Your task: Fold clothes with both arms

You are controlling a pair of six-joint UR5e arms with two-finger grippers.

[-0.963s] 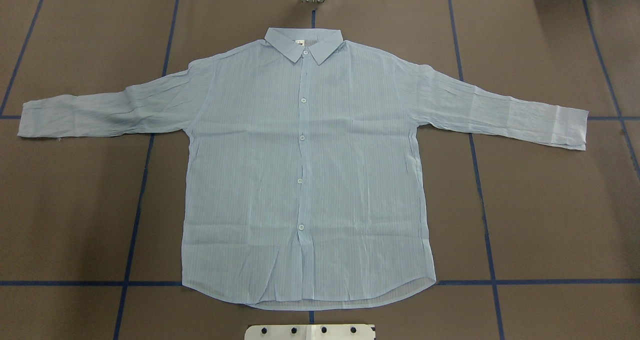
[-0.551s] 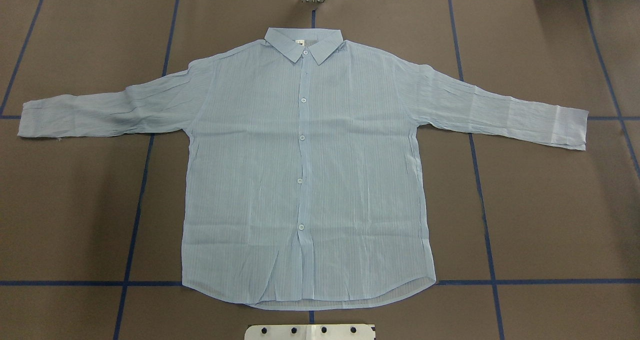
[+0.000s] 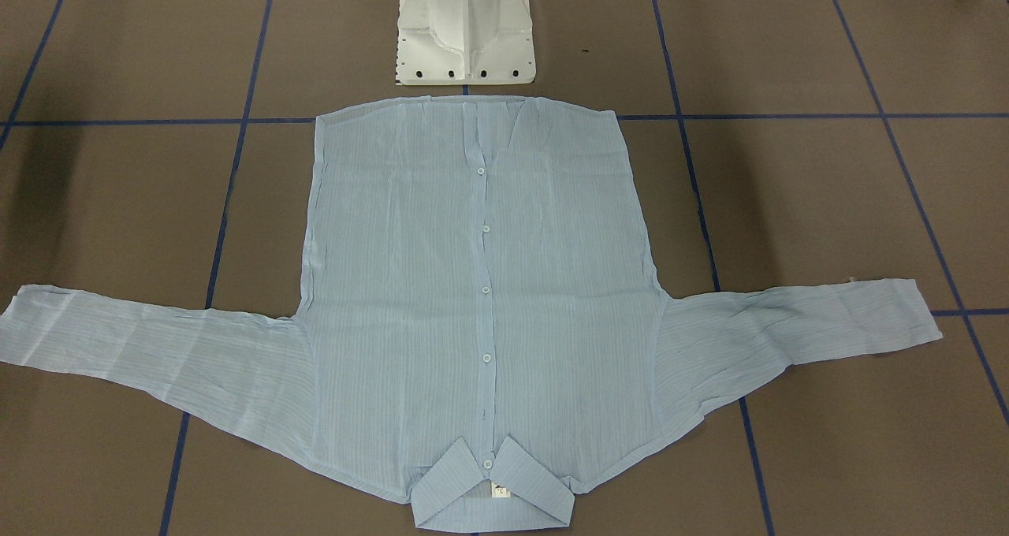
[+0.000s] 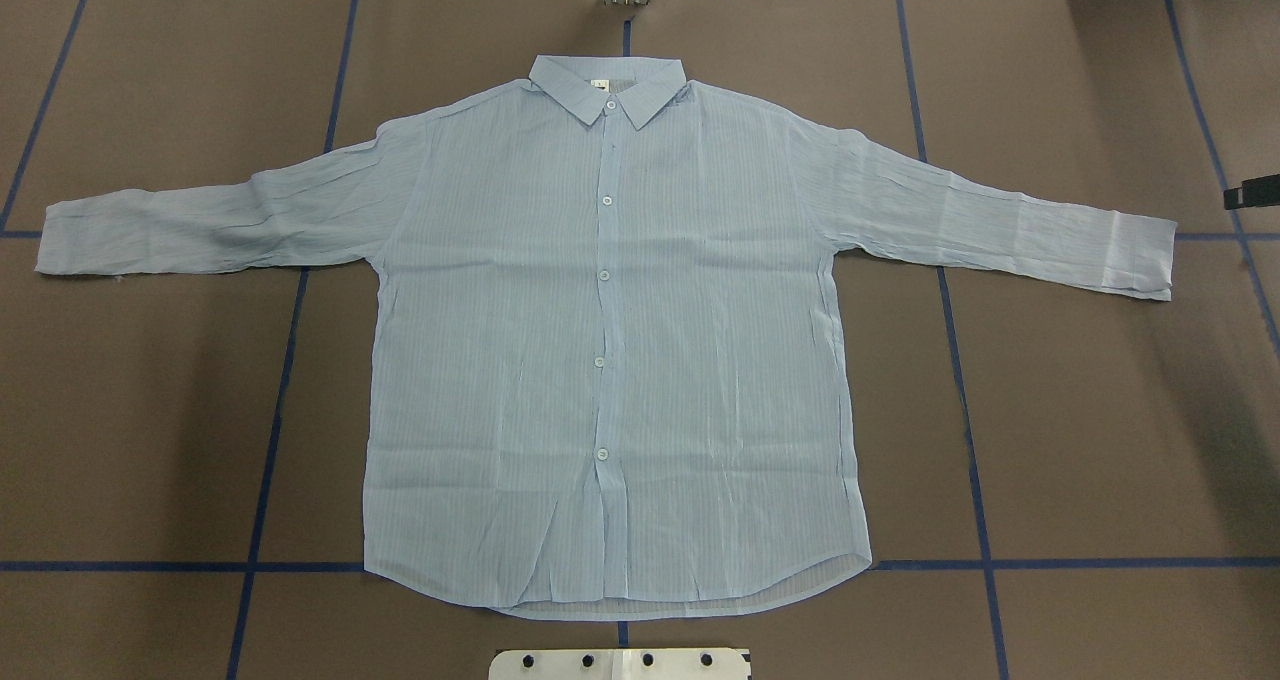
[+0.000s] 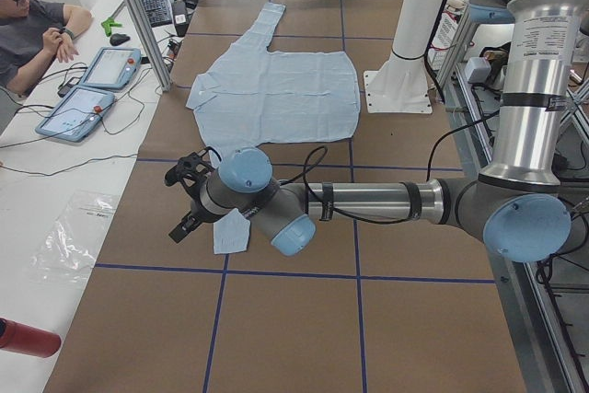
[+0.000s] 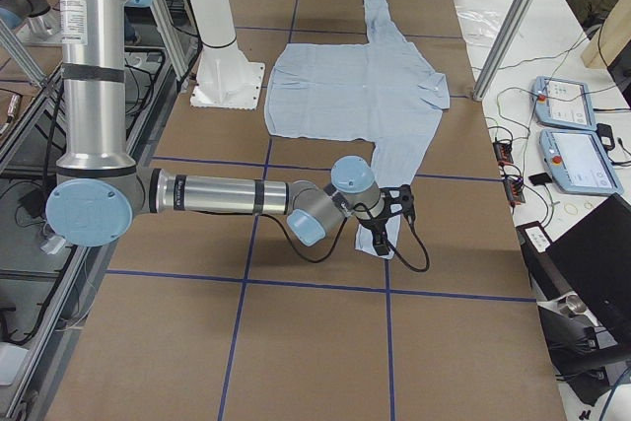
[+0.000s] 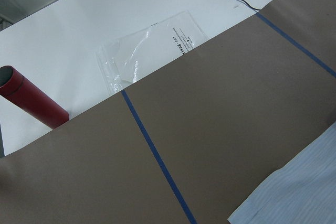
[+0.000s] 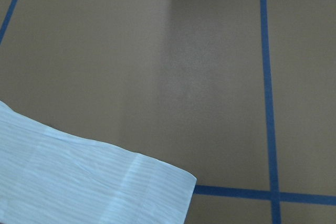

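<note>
Overhead exterior: shirt [image 4: 610, 360] flat on brown, blue-taped table [image 4: 1100, 440].

The shirt [image 4: 610, 340] lies flat on the table [image 4: 1100, 440], its hem near the pedestal [image 3: 465, 31] and its collar [image 4: 608, 85] on the far side. The left sleeve [image 4: 210, 225] and right sleeve [image 4: 1000, 225] spread outward. The left gripper [image 5: 181, 207] hangs at the left sleeve's end, and the right gripper [image 6: 386, 229] at the right sleeve's end. Beyond the far edge a bench [image 5: 37, 163] carries tablets [image 5: 110, 68], with a plastic bag [image 7: 144, 51] and a tube [image 7: 31, 103] toward its left end.
</note>
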